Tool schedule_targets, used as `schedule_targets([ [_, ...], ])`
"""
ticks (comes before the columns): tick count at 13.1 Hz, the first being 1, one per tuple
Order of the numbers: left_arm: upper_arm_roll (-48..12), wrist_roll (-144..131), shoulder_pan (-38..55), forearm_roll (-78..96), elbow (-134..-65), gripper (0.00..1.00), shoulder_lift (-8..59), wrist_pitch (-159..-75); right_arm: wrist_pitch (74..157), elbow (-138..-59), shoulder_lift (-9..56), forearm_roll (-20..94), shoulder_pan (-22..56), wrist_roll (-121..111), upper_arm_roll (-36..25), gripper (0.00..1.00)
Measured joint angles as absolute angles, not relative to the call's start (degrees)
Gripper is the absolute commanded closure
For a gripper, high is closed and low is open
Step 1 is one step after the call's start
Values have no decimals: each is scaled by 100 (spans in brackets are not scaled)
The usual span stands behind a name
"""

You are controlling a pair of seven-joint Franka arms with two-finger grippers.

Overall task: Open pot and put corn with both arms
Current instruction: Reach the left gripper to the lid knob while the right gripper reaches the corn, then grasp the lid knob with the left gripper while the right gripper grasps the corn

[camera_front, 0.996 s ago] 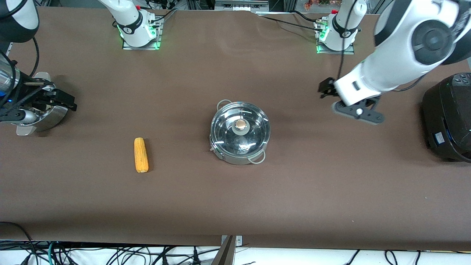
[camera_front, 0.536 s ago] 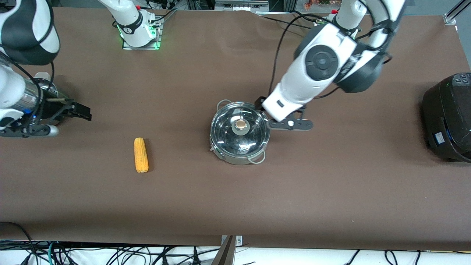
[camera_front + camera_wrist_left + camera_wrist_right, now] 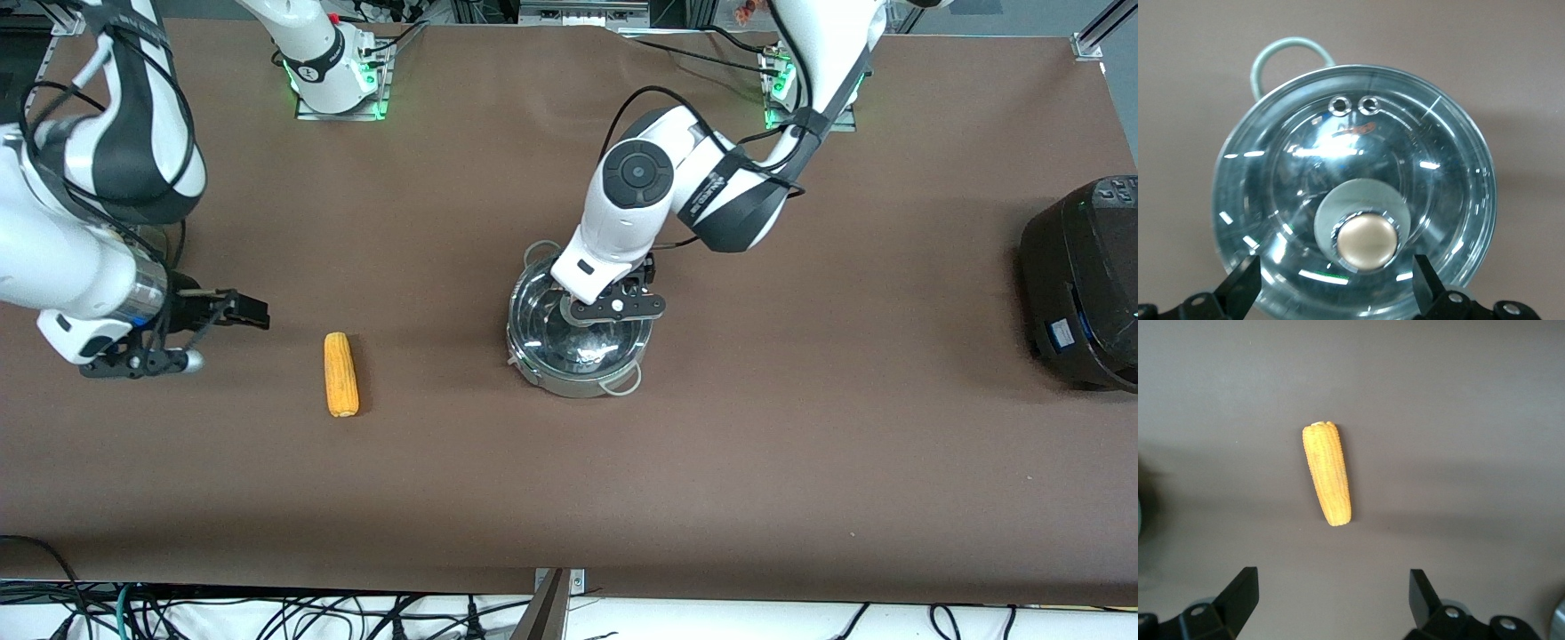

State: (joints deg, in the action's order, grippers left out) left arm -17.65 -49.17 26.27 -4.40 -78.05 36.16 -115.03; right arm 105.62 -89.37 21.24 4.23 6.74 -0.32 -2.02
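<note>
I see my left claw [image 3: 1331,293] spread wide over the lidded pot [image 3: 578,333] mid-bench, gripping nothing, right claw [image 3: 1331,607] wide, empty, above bench at the corn's [image 3: 340,374] 9 o'clock.

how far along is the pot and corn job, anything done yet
Nothing is finished. The glass lid sits on the pot, and the corn lies on the table toward the right arm's end. In hand: the left gripper is open over the lid's knob, and the right gripper is open near the corn. Left: lift the lid, pick up the corn, drop it in.
</note>
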Motion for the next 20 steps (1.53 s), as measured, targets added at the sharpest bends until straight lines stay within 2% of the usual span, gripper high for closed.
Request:
schedule_targets([
  [5,-1730,-4921,2713,-697,-7783,1,3833,-11822,11153,-8921,2716,425,992,3,-157,0],
  [7,-1729,-4923,2768,-874,-7772,12,3870,-11822,11314,-8909,2788,425,997,-5,-156,0],
  [10,-1724,-4923,2851,-897,-7771,46,3896,-11823,11510,-8909,2963,425,990,-6,-159,0],
  [11,-1721,-4923,2861,-901,-7770,48,3896,-11823,11659,-8908,3047,425,983,-7,-160,0],
  [17,-1709,-4925,2892,-1059,-7734,49,3892,-11817,12299,-8930,3481,425,1002,-10,-145,0],
  [20,-1711,-4927,2903,-1124,-7734,75,3891,-11817,12810,-9047,3683,425,1019,-10,-79,0],
])
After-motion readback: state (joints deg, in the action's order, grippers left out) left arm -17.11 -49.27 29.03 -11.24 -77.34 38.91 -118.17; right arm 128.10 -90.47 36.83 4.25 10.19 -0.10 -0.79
